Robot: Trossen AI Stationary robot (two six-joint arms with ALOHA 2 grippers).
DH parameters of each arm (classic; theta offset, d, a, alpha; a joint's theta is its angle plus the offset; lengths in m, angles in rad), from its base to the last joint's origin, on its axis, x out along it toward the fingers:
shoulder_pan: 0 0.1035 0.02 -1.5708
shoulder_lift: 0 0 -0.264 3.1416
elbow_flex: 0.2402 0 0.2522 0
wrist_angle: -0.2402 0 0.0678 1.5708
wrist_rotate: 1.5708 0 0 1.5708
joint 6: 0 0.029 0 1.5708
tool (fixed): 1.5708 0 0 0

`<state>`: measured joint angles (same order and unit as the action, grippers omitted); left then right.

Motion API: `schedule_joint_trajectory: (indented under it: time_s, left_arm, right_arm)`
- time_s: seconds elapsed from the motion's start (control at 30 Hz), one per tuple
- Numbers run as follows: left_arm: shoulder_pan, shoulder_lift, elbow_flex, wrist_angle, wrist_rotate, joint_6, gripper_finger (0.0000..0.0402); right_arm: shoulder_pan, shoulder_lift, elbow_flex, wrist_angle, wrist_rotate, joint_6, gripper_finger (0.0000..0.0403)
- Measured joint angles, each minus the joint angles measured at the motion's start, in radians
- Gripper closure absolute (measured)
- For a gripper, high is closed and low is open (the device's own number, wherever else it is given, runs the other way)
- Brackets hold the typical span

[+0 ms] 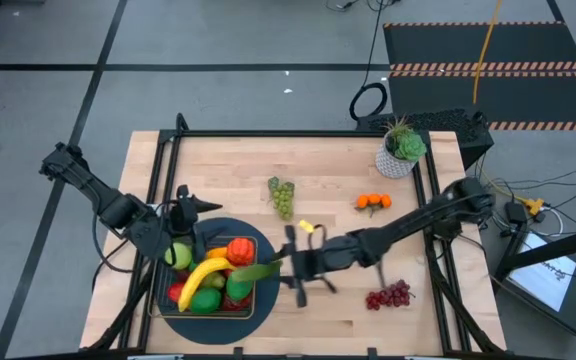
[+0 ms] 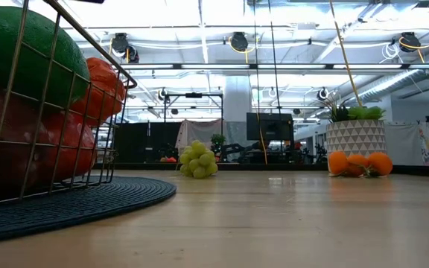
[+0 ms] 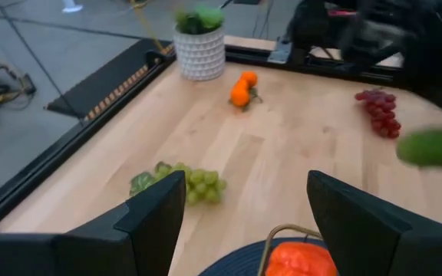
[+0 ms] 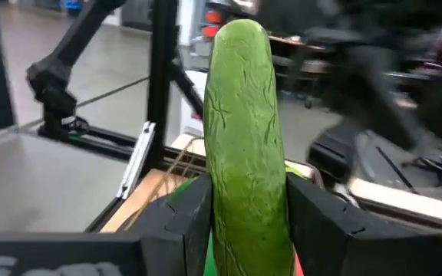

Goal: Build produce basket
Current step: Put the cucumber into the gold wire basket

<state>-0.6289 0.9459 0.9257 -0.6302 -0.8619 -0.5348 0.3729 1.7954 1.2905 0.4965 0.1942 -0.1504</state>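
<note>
While the right pincer is gripping a cucumber over the heaped basket, and the left pincer is gaping, a release risks it rolling off.

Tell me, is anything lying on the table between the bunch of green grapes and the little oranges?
Nothing: in the high view, bare wood separates the green plastic grape bunch from the small orange fruits.
</note>
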Motion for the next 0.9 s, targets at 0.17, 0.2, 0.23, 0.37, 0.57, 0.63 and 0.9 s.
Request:
schedule_joint_trajectory:
  time_s: [0.17, 0.2, 0.23, 0.37, 0.57, 0.63, 0.9]
  left_arm:
    - [0.0, -0.003, 0.0, -0.045, -0.001, -0.054, 0.0128]
    - [0.0, -0.003, 0.0, -0.044, -0.002, -0.057, 0.0128]
    - [0.0, -0.004, 0.0, -0.043, -0.002, -0.062, 0.0128]
    - [0.0, -0.003, 0.0, -0.04, -0.002, -0.065, 0.0128]
    - [0.0, -0.004, 0.0, -0.038, -0.002, -0.051, 0.0128]
    - [0.0, -0.004, 0.0, -0.038, -0.002, -0.051, 0.0128]
    - [0.0, -0.004, 0.0, -0.012, -0.001, -0.045, 0.0128]
  right_arm:
    - [-0.022, 0.157, 0.138, -0.001, -0.07, -0.065, 0.0261]
    - [-0.022, 0.185, 0.163, -0.004, -0.069, -0.086, 0.0261]
    - [-0.022, 0.209, 0.185, -0.002, -0.07, -0.111, 0.0261]
    - [-0.02, 0.284, 0.246, -0.001, -0.073, -0.238, 0.0261]
    - [-0.025, 0.334, 0.272, 0.023, -0.068, -0.322, 0.0261]
    - [-0.031, 0.336, 0.272, 0.021, -0.068, -0.322, 0.0261]
    - [-0.054, 0.335, 0.272, 0.013, -0.065, -0.281, 0.0258]
